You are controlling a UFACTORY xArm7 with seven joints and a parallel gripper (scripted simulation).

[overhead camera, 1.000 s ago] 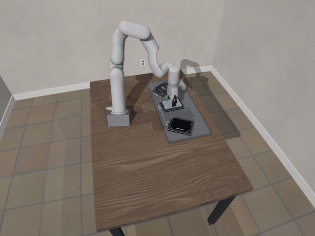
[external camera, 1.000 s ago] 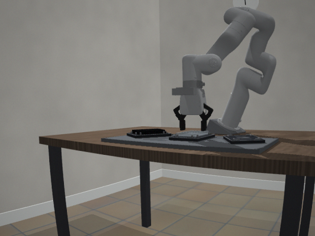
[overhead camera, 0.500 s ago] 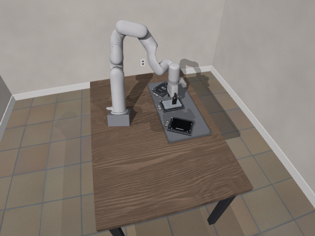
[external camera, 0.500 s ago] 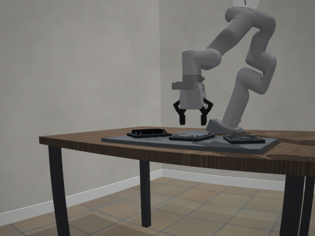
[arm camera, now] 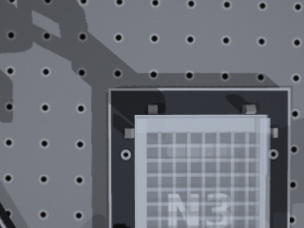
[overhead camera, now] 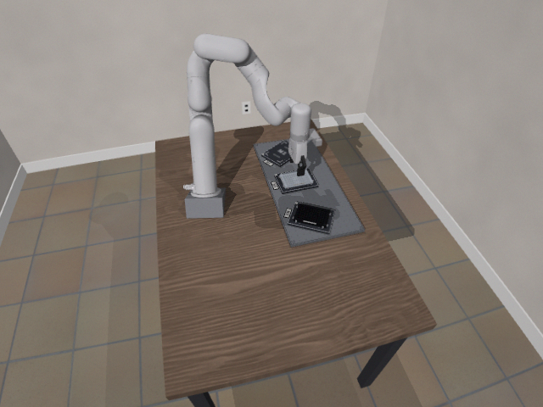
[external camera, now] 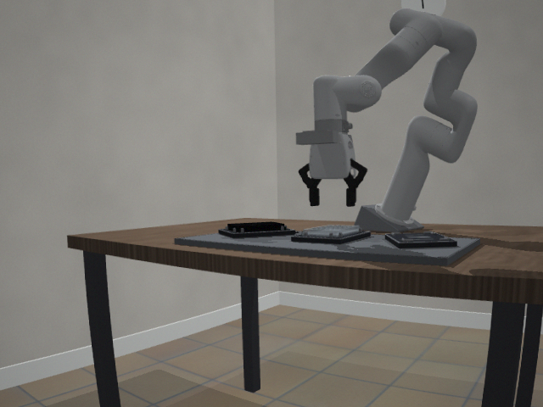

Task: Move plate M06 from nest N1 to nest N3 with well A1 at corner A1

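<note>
A translucent well plate [overhead camera: 294, 179] [external camera: 329, 231] [arm camera: 201, 166] lies flat in the middle nest, whose dark base [arm camera: 121, 123] [external camera: 333, 239] shows the letters N3 through the plate. Small locator blocks stand along the plate's edges. My gripper [overhead camera: 301, 168] [external camera: 332, 197] is open and empty and hangs a short way above this plate. Its fingers do not show in the wrist view. A black plate [overhead camera: 311, 215] [external camera: 256, 227] sits on the nearest nest. The far nest [overhead camera: 278, 153] [external camera: 421, 240] looks flat and bare.
All three nests stand on a grey perforated deck [overhead camera: 346, 210] [external camera: 210, 242] [arm camera: 47, 123] on a wooden table [overhead camera: 263, 298]. Small signs [overhead camera: 288, 213] stand beside the nests. The arm's base [overhead camera: 204, 205] stands left of the deck.
</note>
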